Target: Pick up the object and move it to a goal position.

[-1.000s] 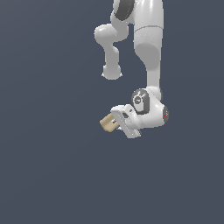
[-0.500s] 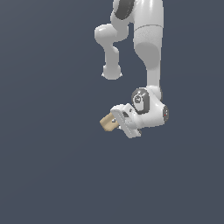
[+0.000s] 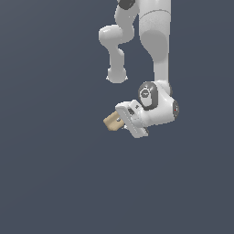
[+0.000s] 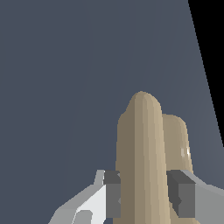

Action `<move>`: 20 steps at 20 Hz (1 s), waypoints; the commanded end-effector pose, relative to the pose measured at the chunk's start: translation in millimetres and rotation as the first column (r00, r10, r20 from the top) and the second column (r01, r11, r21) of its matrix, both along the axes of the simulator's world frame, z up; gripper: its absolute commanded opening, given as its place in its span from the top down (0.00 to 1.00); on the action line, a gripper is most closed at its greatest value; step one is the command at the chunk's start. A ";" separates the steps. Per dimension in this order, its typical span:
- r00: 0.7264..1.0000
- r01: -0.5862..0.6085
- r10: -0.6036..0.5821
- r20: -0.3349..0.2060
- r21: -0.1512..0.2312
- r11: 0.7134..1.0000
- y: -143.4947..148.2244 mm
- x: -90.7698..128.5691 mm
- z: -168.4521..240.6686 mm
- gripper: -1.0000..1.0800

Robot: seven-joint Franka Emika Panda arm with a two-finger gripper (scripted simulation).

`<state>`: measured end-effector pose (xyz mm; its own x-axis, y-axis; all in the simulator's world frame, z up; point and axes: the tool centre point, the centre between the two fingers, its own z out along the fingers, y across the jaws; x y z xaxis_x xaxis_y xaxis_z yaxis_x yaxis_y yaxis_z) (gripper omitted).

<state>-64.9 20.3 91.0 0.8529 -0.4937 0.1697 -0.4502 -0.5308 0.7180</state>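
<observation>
Plain dark grey is all around, and the gripper (image 3: 119,120) is squeezed tight on the tan object (image 4: 146,162), which sits right between its two fingers (image 4: 114,192) and sticks out long-ways past their tips, away from the wrist.

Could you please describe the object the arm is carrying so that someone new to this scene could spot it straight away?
Start at the large white robot arm coming down from the top of the exterior view and follow it to the gripper at its lower end. The tan object sticks out between the fingers, a stubby rounded piece. It is the only tan thing against white robot and plain grey-blue background.
</observation>
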 end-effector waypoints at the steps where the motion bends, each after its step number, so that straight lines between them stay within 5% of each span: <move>1: 1.000 0.000 0.000 0.001 0.001 1.000 -0.3 -6.2 17.1 1.00; 20: 1.000 0.000 0.000 0.001 -0.001 1.000 -2.4 -47.2 136.9 1.00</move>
